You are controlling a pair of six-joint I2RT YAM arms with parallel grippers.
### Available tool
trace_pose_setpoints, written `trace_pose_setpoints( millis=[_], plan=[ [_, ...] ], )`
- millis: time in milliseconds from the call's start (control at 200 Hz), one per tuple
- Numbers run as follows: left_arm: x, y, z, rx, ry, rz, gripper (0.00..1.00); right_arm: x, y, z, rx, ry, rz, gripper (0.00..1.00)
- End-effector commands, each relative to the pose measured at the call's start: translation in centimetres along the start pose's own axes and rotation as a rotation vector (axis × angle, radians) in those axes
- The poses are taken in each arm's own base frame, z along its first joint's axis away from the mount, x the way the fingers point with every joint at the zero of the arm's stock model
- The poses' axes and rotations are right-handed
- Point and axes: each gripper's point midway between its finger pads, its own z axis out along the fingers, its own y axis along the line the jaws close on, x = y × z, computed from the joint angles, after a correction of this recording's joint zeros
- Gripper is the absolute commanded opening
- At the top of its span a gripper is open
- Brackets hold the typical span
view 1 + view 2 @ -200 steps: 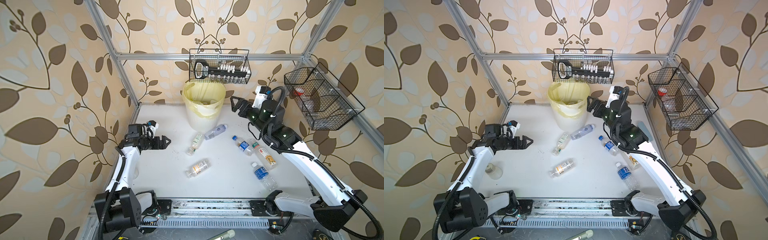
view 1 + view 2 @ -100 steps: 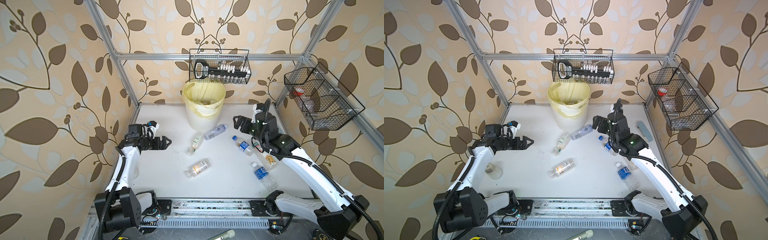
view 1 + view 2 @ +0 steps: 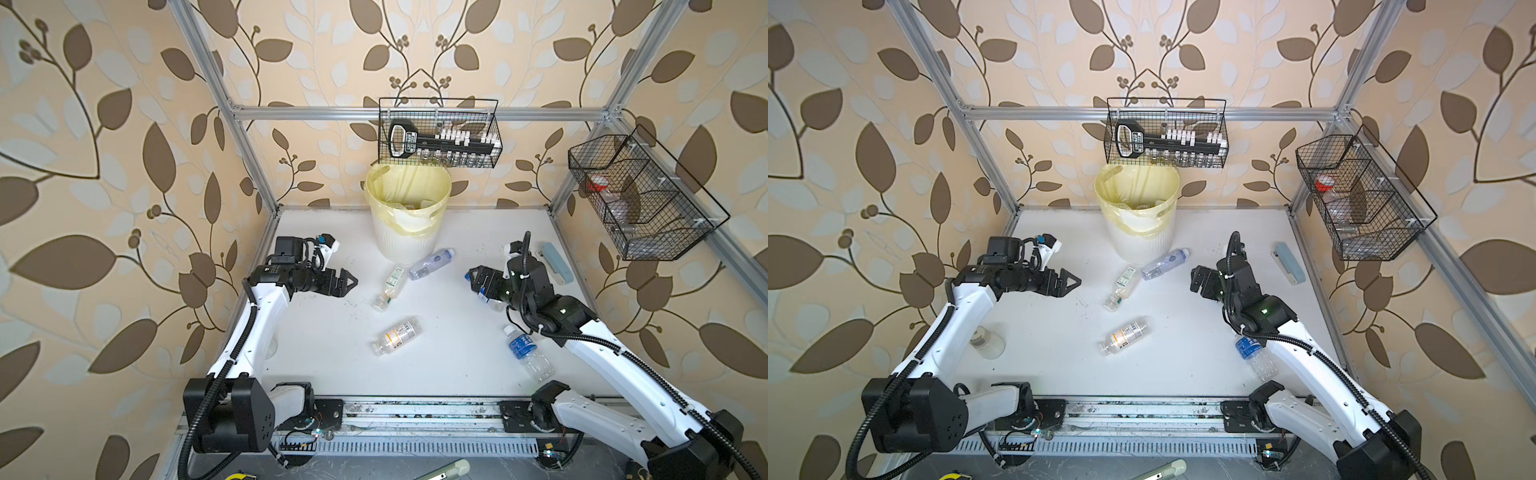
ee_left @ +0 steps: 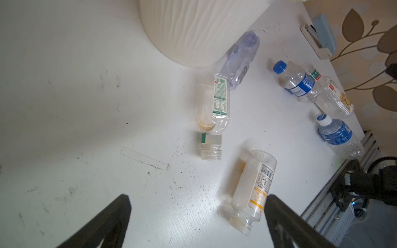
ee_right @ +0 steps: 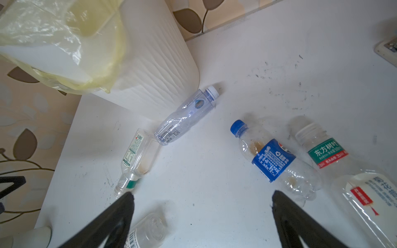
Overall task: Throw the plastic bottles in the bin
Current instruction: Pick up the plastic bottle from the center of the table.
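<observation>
The right fingers (image 5: 292, 219) stand wide apart and empty, high over a blue-capped bottle (image 5: 272, 158) near the counter's (image 3: 332, 357) right edge, with a green-labelled bottle (image 5: 322, 150) just beside it. The left fingers (image 4: 111, 221) are likewise spread, holding nothing, near the left edge. An orange-labelled bottle (image 3: 398, 334) lies mid-counter. A clear bottle (image 3: 430, 264) lies just beside the bin (image 3: 399, 245), at the middle of the back edge. All 4 lie on their sides.
</observation>
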Motion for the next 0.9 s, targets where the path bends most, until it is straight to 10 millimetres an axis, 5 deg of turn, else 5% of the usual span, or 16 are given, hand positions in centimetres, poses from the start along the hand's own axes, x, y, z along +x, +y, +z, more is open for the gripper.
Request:
trace_pose_setpoints(
  millis=[0,550,895],
  plan=[
    [-0.7,-0.9,0.1,-0.031,0.029,0.088,0.99,1.3,-0.8,0.0,0.000,0.017,0.030,1.00],
    [-0.1,-6.4,5.5,0.025,0.216,0.201,0.99,3.5,-1.9,0.2,-0.008,0.046,0.072,1.00],
    [-0.1,-6.7,10.2,-0.034,0.260,0.209,0.99,3.4,-2.0,0.3,0.000,0.041,0.078,1.00]
  ],
)
